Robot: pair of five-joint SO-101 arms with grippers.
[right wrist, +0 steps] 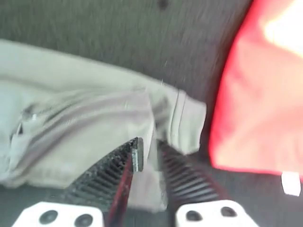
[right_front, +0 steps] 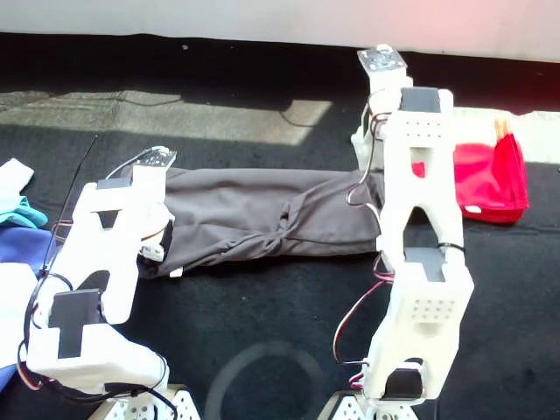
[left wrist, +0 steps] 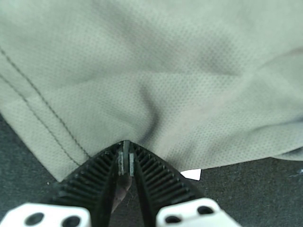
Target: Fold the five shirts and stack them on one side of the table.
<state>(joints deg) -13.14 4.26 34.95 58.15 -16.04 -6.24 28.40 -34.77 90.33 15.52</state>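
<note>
Tension must be even when folding the grey shirt (right_front: 262, 219), lying just beside the red shirt (right_front: 490, 179), since the left end effector (left wrist: 125, 161) clamps its far hem and the right end effector (right wrist: 147, 151) is closing above its near end.

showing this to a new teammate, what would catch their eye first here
A grey shirt lies pulled into a long band across the middle of the black table, between the two arms. The left gripper is shut on its hemmed edge at one end, and the right gripper sits at the other end. Just beyond that end lies a bright red shirt, near the table's side.
</note>
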